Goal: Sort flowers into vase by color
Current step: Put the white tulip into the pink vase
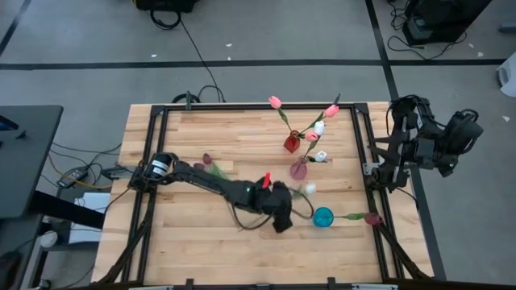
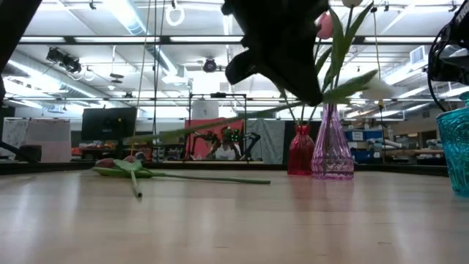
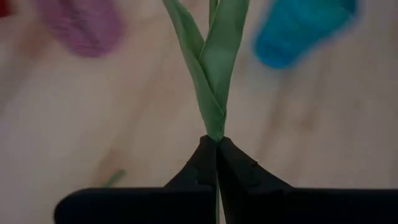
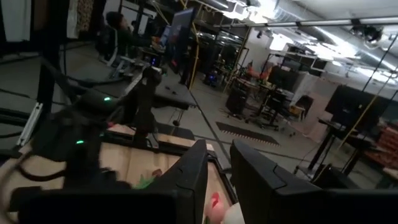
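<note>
Left fingers (image 3: 205, 165) pressed tight together on a green tulip stem, leaves (image 3: 211, 68) fanning out just past the tips.

Left to right across the table (image 1: 201, 242): two dark maroon tulips (image 1: 207, 161) lying flat near the left arm's base; left gripper (image 1: 282, 211) extended to mid-table, holding a white-headed tulip (image 1: 310, 188) clear of the wood. Beyond it a red vase (image 1: 291, 143) with pink tulips, a purple vase (image 1: 298, 170) with pale blooms, then a blue vase (image 1: 322, 217) just beside the gripper, a maroon tulip (image 1: 372, 218) standing in it. Right gripper (image 4: 219, 180) parked off the table's right edge, fingers a narrow gap apart, holding nothing.
</note>
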`<action>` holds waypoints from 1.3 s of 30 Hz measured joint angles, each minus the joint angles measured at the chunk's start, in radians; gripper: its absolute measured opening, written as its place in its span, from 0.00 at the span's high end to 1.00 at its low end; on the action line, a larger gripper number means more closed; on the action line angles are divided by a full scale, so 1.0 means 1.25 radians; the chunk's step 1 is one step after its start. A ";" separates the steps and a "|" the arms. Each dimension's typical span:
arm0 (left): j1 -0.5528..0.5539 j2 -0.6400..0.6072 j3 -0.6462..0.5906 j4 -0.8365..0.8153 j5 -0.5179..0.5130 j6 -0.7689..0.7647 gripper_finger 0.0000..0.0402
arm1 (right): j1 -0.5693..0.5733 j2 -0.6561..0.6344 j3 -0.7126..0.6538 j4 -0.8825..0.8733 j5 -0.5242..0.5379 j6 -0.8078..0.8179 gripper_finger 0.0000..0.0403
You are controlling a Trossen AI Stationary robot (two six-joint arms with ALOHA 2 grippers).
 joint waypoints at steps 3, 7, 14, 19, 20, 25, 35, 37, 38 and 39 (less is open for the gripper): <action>-0.022 0.000 -0.001 0.036 0.022 0.074 0.99 | 0.006 -0.022 0.009 0.002 0.000 0.000 0.81; -0.049 0.000 -0.001 0.223 0.011 0.258 0.99 | 0.013 -0.064 0.009 0.002 0.000 0.000 0.83; -0.051 0.000 -0.001 0.450 -0.157 0.456 0.99 | 0.016 -0.140 0.010 -0.002 0.003 -0.001 0.86; -0.007 -0.001 -0.001 0.525 -0.142 0.513 0.99 | 0.016 -0.171 0.010 -0.006 -0.001 -0.007 0.88; 0.003 -0.001 -0.001 0.539 -0.116 0.525 0.99 | 0.016 -0.173 0.010 -0.008 -0.001 -0.011 0.88; 0.056 -0.006 -0.001 0.589 0.011 0.614 0.99 | 0.016 -0.175 0.010 -0.012 -0.004 -0.015 0.88; 0.110 -0.064 0.000 0.637 0.205 0.816 0.99 | 0.011 -0.175 0.010 -0.023 -0.002 -0.018 0.88; 0.112 -0.078 0.000 0.640 0.246 0.854 0.99 | 0.011 -0.175 0.010 -0.023 -0.010 -0.018 0.88; 0.112 -0.080 0.000 0.647 0.267 0.863 0.99 | 0.011 -0.175 0.010 -0.021 -0.013 -0.019 0.88; 0.112 -0.080 0.000 0.657 0.286 0.873 0.99 | 0.010 -0.175 0.010 -0.015 -0.017 -0.021 0.88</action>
